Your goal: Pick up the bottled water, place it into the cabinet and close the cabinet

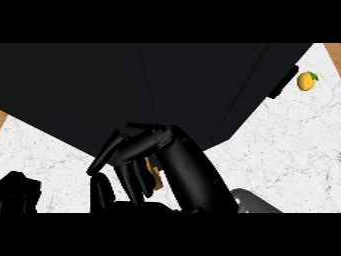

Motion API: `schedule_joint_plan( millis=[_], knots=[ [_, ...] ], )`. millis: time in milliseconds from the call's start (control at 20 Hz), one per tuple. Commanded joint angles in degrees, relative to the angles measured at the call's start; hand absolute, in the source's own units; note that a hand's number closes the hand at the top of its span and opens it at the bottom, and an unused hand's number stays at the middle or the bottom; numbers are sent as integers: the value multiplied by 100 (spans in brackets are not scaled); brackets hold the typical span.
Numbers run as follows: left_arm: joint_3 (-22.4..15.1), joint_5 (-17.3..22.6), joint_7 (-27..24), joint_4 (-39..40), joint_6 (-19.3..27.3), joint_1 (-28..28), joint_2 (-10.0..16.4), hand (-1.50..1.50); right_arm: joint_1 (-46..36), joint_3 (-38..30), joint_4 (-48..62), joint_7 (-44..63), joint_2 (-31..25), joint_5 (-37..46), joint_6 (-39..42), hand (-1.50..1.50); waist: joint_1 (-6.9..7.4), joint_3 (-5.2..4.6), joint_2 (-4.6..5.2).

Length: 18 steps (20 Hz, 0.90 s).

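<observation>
item 1, right hand (174, 161): lower centre of the frame, fingers curled inward and wrapped round a narrow object. the wrap hides nearly all of it, which i judge to be the reason so little of the load can be inspected.

item 2, bottled water (155, 175): only a thin tan sliver shows between my curled fingers. i take it for the bottle from the task; cap, label and shape are covered. it sits inside the right hand, just below the cabinet's lower edge.

item 3, cabinet (129, 85): a large matt black box filling the upper left and centre, with flat faces and straight seams. a short dark bar handle (284, 83) is on its right edge. i cannot tell whether the door stands open. the hand is held close under it, consistent with carrying the bottle toward the opening.

item 4, counter (298, 150): white marble with fine grey veining, smooth and flat. wood grain shows at the far left and upper right corners.

item 5, yellow fruit (306, 81): rounded, with a green leaf, upper right, well apart from the work.

item 6, left hand (10, 192): a dark mass at lower left, resting. i cannot tell how it is set.

item 7, grey forearm (253, 200): smooth, enters at lower right.
</observation>
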Motion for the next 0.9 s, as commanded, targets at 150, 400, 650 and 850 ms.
schedule_joint_plan(
  millis=[150,400,650,850],
  knots=[
    [350,96,-198,110,-461,392,111,150,-682,-1645,1716,-717,23,-1629,1194,150,-121,10,-4],
    [222,-150,-350,65,-560,576,-74,150,-1121,-2116,3624,-1798,90,-1553,1765,150,-110,7,-1],
    [189,-163,-150,-205,-439,574,-60,150,-1346,-2471,4427,-2234,-155,-1678,2191,150,-31,9,42],
    [500,129,101,-91,-574,292,167,150,-1629,-2500,4607,-2257,-129,-1596,2148,150,-70,4,64]
  ],
)
